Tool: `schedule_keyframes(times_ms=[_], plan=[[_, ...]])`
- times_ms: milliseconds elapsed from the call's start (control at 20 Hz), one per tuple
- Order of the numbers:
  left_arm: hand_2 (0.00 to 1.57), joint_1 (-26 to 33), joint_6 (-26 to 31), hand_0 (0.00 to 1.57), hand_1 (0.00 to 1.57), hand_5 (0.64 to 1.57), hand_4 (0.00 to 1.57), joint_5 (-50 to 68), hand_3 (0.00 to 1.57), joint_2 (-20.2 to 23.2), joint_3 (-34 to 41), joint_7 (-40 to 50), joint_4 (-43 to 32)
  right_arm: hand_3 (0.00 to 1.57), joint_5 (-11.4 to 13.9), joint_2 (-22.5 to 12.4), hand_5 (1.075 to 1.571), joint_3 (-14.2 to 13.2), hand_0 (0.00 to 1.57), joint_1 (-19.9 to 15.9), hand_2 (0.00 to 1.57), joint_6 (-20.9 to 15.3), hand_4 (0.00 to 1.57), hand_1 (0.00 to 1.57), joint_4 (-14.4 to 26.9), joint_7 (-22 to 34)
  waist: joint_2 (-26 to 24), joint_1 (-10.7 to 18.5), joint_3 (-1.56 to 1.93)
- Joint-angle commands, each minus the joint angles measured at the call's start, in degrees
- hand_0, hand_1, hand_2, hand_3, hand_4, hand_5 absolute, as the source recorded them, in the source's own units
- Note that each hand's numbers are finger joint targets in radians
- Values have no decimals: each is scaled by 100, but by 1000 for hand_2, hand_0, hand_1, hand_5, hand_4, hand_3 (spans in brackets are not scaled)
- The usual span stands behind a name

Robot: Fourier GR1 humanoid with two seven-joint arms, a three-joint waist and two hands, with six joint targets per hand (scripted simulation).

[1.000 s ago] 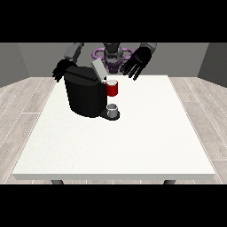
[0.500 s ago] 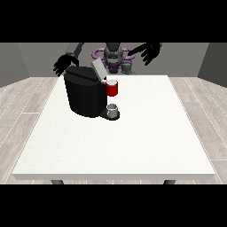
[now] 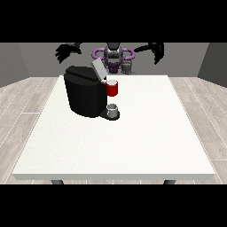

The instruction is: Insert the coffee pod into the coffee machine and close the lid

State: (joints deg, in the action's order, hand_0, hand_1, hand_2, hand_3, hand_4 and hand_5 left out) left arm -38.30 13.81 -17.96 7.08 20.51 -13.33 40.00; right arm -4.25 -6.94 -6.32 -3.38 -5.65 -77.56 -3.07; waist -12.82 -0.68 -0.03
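A large white table [image 3: 133, 142] fills most of the view, with the robot [image 3: 113, 55] small at its far edge, facing the camera. A black coffee machine [image 3: 84, 95] stands on the table's left half, towards the far side. Its grey lid [image 3: 98, 70] is tilted up and open at the top. A red thing at the machine [image 3: 112, 88] sits on the machine's right side, and below it a small grey cup [image 3: 113, 109] rests on the machine's base. Both arms are raised and spread wide, well above the table. The hand at the view's left [image 3: 66, 51] hangs above and behind the machine, fingers spread and drooping, holding nothing. The hand at the view's right [image 3: 156, 50] is likewise open and empty, well apart from the machine. The coffee pod cannot be made out.
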Motion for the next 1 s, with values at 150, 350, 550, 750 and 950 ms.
schedule_keyframes(times_ms=[150, 350, 550, 750, 950], plan=[[0, 683, 16, 0, 0, 1571, 0, 419, 0, -348, 113, -57, 246, 0, -54, -287, 1571, 209, 0, -396, 0, 377, 0, 0, -701, 508, -258, 176, 0], [0, 976, 409, 0, 0, 1571, 135, 706, 0, -236, 86, -158, 615, 0, -168, -286, 1571, 159, 0, -414, 0, 617, 0, 0, -682, 81, 63, 428, 4], [0, 1200, 139, 0, 0, 1571, 0, 766, 0, -693, -232, 39, 1058, 0, 100, -218, 1571, 427, 0, -596, 0, 566, 0, 0, -528, 304, -61, 787, 4], [0, 1373, 116, 0, 0, 1571, 222, 1026, 0, -700, -499, 177, 1429, 0, 144, -398, 1571, 442, 0, -1222, 0, 697, 239, 0, -524, 675, 194, 833, 3], [0, 1486, 211, 0, 0, 1571, 0, 1268, 0, -413, -379, 536, 2120, 0, 55, -310, 1571, 457, 0, -1461, 0, 829, 0, 0, -658, 763, 436, 673, 3]])
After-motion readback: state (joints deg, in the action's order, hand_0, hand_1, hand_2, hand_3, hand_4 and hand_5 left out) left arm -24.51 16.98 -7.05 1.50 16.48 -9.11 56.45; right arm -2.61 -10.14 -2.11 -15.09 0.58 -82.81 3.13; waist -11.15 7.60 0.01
